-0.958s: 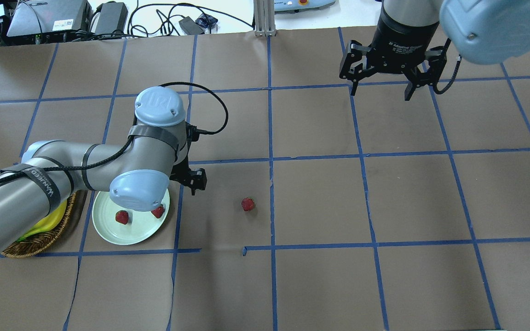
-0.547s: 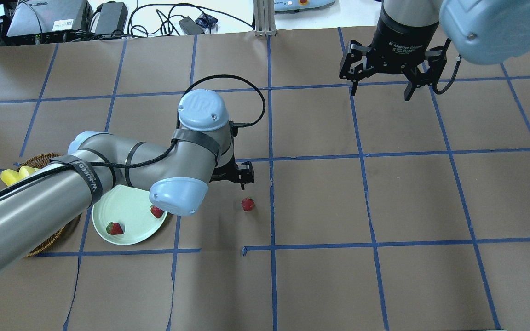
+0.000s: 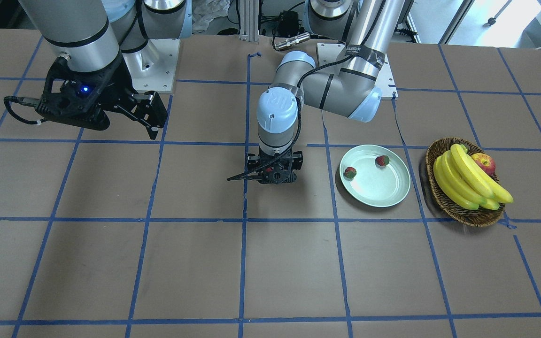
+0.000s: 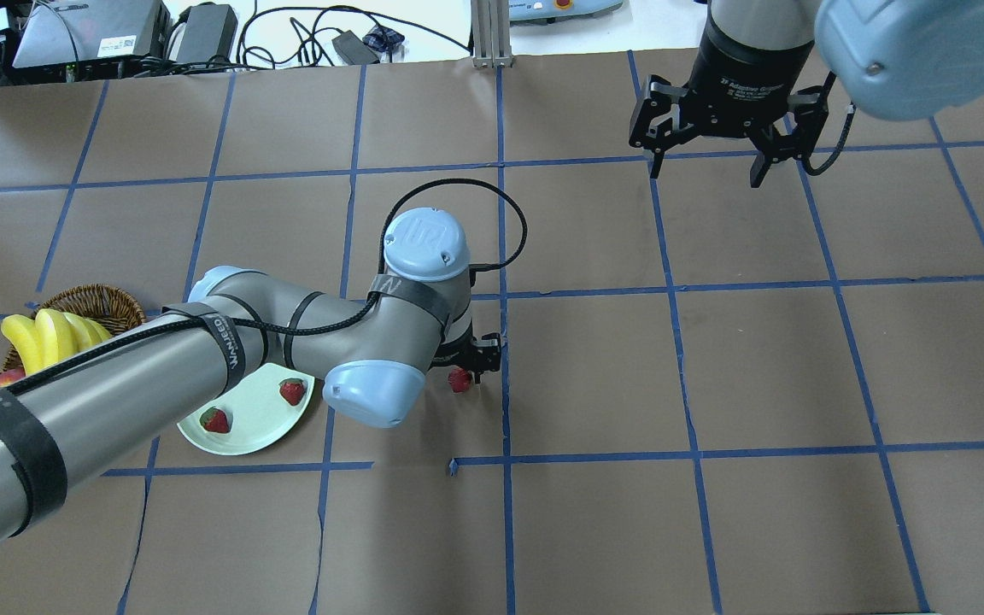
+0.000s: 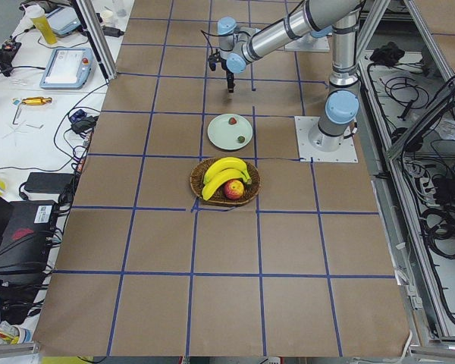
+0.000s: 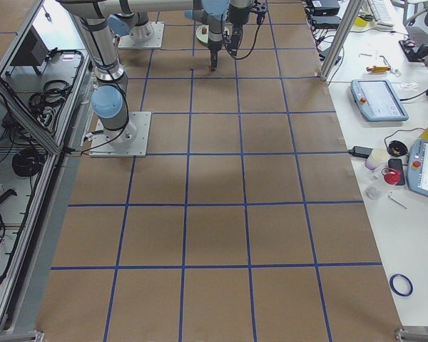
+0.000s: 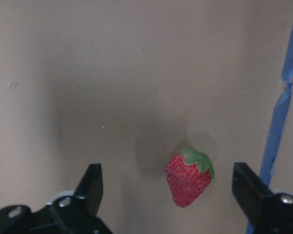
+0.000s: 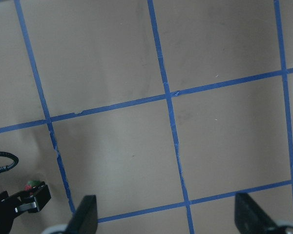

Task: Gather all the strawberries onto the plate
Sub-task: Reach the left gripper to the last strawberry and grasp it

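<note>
Seen from the overhead camera, a brown wicker basket [image 4: 108, 299] sat at the far left of the table [image 4: 714, 367], which was covered in brown paper with a grid of blue tape lines. The basket held yellow bananas [image 4: 48, 333] and a red-yellow apple [image 3: 484, 163].

Just right of the basket lay the pale green plate [image 4: 257, 427], partly hidden under the robot's left arm. Two strawberries rested on it, apart from each other: one [image 4: 215, 420] towards the plate's left side and one [image 4: 292, 391] close to its right rim.

Further right, near the middle of the table, the left gripper [image 4: 468, 363] pointed straight down over the third strawberry [image 4: 459, 381]. This berry lay on the bare paper, well apart from the plate and just left of a blue tape line. In the left wrist camera its two black fingers [image 7: 93, 181] were spread wide, one on each side of the berry [image 7: 187, 178], and neither touched it. The berry sat closer to the finger on that picture's right, with its green cap towards the picture's upper right.

At the far right and towards the back of the table, the right gripper [image 4: 705, 171] hung above the paper with its fingers spread, holding nothing. Its wrist camera showed taped paper below it, with the left gripper and the third strawberry in the lower left corner.
</note>
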